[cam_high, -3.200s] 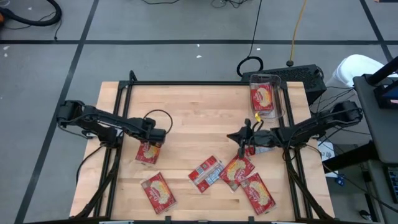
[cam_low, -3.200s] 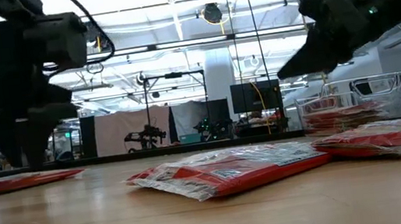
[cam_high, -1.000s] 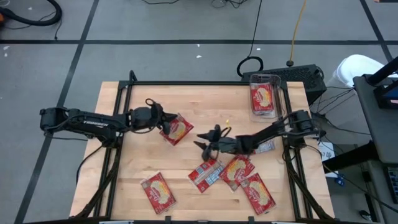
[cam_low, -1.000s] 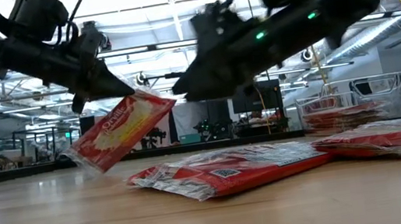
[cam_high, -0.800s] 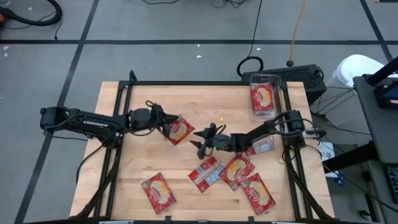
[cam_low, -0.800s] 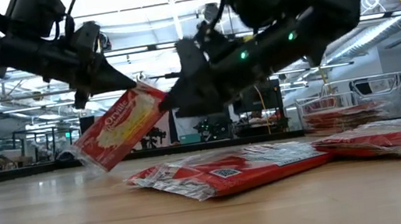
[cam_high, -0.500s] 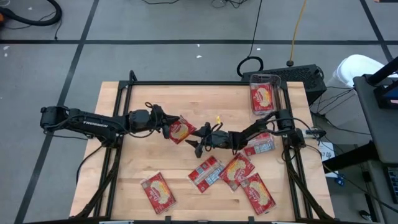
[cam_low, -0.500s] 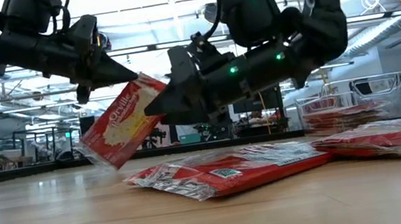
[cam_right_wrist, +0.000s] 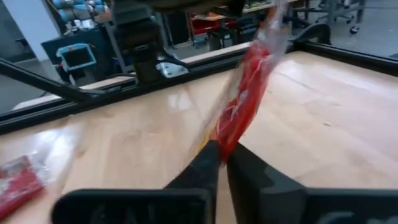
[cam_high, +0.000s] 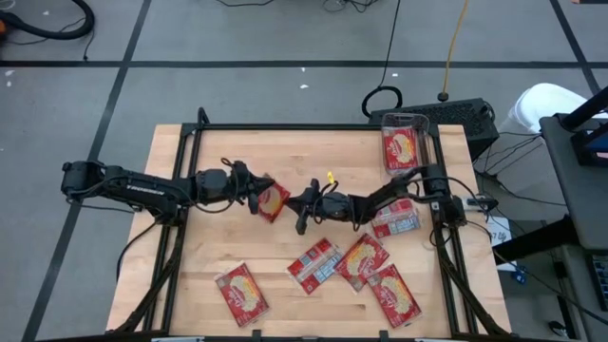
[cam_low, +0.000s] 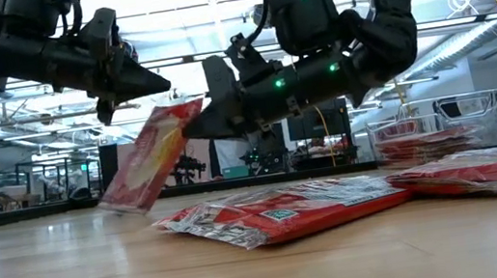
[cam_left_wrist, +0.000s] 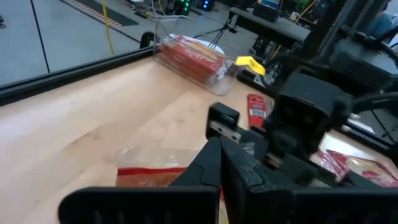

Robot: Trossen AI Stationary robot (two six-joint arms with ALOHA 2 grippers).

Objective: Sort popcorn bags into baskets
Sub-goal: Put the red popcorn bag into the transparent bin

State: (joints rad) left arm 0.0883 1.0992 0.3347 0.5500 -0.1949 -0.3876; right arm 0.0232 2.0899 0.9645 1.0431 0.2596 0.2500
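Near the frame's centre, left gripper (cam_high: 255,193) and right gripper (cam_high: 300,210) both clench one popcorn bag (cam_high: 272,200). The clear basket (cam_high: 425,160) holds some bags; five lie unsorted.

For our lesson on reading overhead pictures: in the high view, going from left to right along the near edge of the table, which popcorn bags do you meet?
Face-up red bag → printed-back bag → tilted red bag → red bag near the right rail.
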